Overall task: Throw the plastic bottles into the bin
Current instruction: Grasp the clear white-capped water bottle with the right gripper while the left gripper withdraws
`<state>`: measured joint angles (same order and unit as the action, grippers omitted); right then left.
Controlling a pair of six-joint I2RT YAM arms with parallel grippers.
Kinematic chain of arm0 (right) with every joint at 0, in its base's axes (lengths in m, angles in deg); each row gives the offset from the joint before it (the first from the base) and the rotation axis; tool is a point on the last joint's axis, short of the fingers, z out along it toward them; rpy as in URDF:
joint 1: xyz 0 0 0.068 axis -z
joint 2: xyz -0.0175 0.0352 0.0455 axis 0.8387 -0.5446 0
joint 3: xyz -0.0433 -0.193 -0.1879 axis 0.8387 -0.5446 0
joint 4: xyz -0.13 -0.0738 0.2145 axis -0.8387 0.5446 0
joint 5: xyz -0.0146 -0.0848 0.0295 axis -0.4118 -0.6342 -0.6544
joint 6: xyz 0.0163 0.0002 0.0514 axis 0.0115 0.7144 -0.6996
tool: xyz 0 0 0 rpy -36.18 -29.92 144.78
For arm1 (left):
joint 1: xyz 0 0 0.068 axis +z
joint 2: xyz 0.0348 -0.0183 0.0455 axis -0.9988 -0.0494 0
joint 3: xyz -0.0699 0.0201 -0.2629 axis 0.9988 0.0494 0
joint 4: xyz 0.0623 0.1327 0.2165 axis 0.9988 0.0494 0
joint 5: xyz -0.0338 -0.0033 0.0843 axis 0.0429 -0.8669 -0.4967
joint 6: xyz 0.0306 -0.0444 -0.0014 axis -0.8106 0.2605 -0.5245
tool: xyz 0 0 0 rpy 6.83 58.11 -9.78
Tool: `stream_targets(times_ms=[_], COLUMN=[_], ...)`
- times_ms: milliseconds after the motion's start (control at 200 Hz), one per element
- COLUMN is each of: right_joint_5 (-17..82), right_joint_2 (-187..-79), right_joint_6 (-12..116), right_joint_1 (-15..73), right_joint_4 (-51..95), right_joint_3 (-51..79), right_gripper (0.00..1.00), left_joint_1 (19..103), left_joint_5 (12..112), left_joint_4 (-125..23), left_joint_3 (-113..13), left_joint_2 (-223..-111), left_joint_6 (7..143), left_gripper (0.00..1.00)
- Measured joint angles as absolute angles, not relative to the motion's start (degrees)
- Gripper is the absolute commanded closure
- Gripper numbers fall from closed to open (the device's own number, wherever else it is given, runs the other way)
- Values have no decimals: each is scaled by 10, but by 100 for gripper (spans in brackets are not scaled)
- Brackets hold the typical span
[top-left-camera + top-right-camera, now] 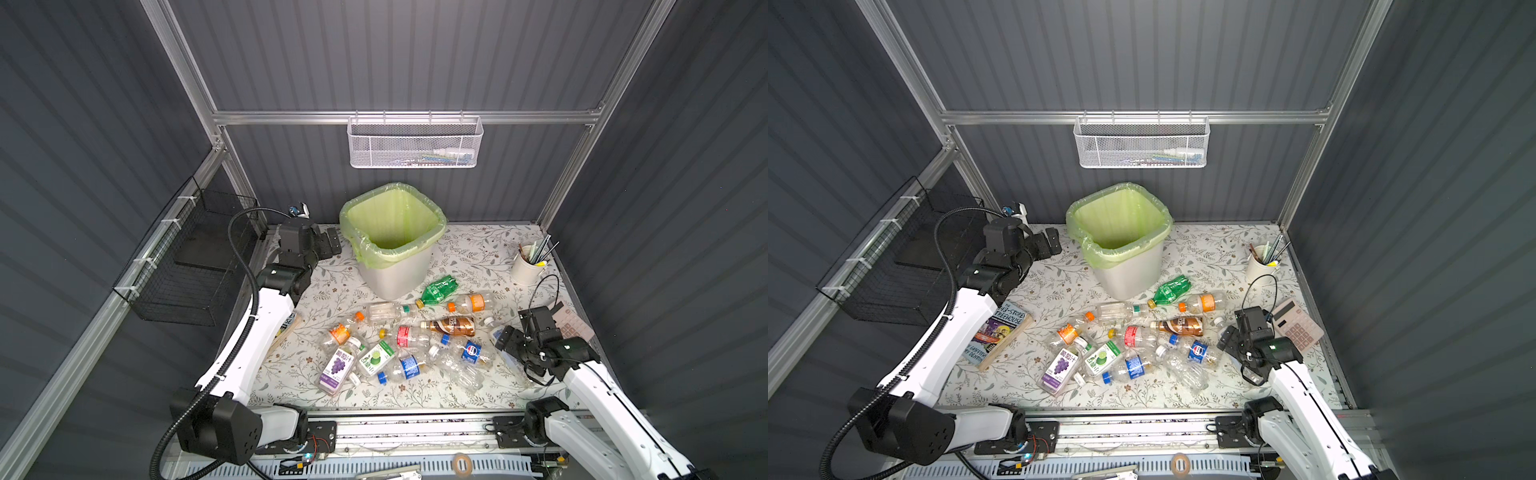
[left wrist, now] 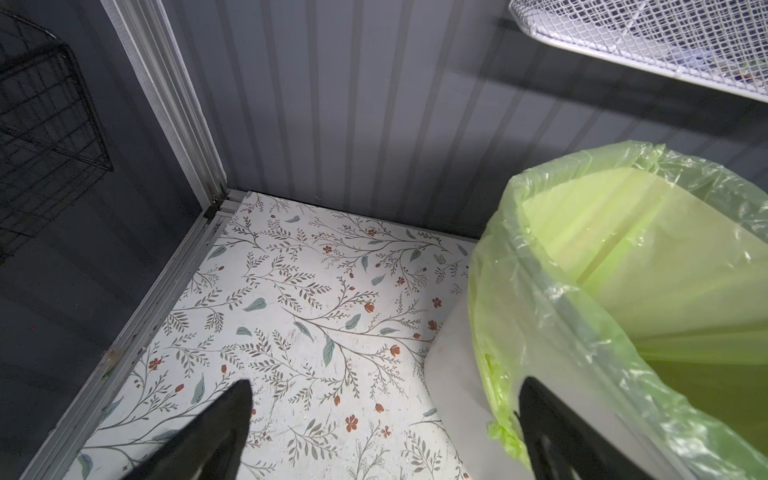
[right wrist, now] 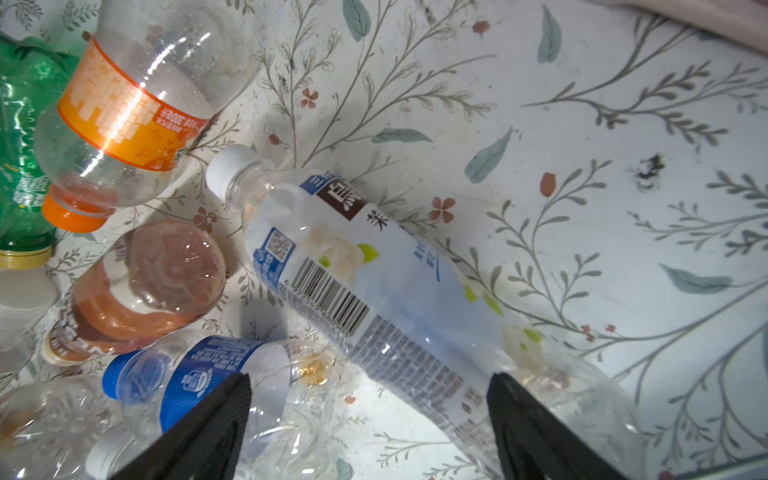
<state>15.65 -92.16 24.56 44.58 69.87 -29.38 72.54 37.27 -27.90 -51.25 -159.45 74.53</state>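
Note:
The bin (image 1: 395, 278), pale grey with a light-green bag, stands at the back middle of the table in both top views. In front of it lie several plastic bottles (image 1: 409, 338), among them a green one (image 1: 436, 290), a brown one (image 1: 453, 326) and a purple-labelled one (image 1: 337, 370). My left gripper (image 1: 330, 243) hangs open and empty beside the bin's (image 2: 453, 374) left wall. My right gripper (image 3: 370, 399) is low at the pile's right edge. Its jaws stand wide around a white-capped, pale-labelled bottle (image 3: 374, 286), with a blue-labelled bottle (image 3: 199, 378) under one finger.
A white mesh basket (image 1: 415, 143) hangs on the back wall and a black wire basket (image 1: 187, 270) on the left wall. A cup of pens (image 1: 530, 266) and a calculator (image 1: 1298, 324) sit at the right. A book (image 1: 1000, 332) lies by the left arm.

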Motion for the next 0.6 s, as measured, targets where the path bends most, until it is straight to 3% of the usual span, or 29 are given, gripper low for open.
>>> stream_targets(times_ms=[320,595], right_joint_5=[128,126], right_joint_2=[-1003,-1040], right_joint_6=[248,251], right_joint_1=[445,445], right_joint_4=[665,630], right_joint_3=[-294,-299], right_gripper=[11,20], left_joint_1=[725,726], left_joint_5=[375,375], left_joint_4=[-277,-276], left_joint_3=[-505,-504], left_joint_2=[-1594,-1594], left_joint_6=[749,749], left_gripper=[0,0])
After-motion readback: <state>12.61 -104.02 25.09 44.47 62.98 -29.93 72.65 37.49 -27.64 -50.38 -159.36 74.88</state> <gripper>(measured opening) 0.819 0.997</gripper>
